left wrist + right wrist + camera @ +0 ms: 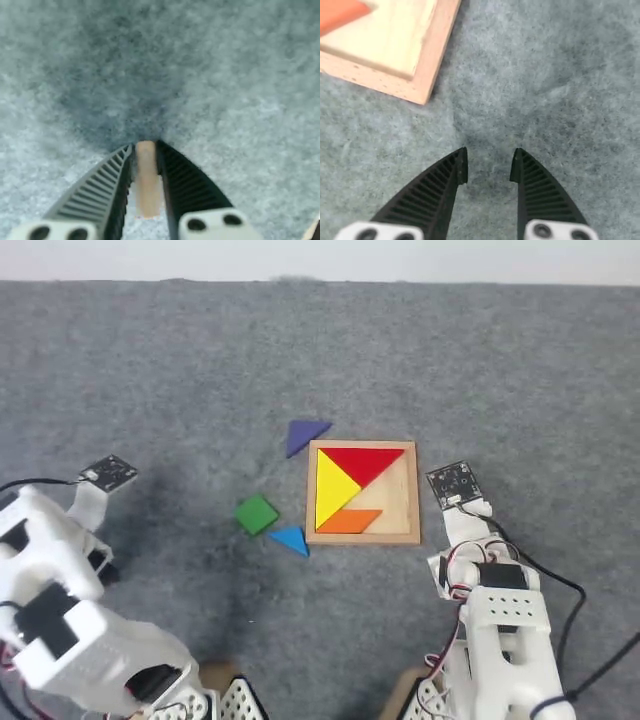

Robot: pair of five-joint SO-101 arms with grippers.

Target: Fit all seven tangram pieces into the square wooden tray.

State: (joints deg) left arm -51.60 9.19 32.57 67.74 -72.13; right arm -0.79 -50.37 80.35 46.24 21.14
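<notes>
Inside left pincer (pixel 145 146), thin wooden piece (pixel 148 185)

This looks like a robotics lab bench. The desk (pixel 200 360) is covered edge to edge in grey felt-like cloth and backed by a plain pale wall (pixel 320 260). Two white plastic arms, the left arm (pixel 70 620) and the right arm (pixel 500 630), stand at its near edge with bare circuit boards (pixel 452 483) and loose black cables (pixel 560 577) exposed. A coloured puzzle in a wooden tray (pixel 414 490) lies on the cloth ahead of them.
</notes>
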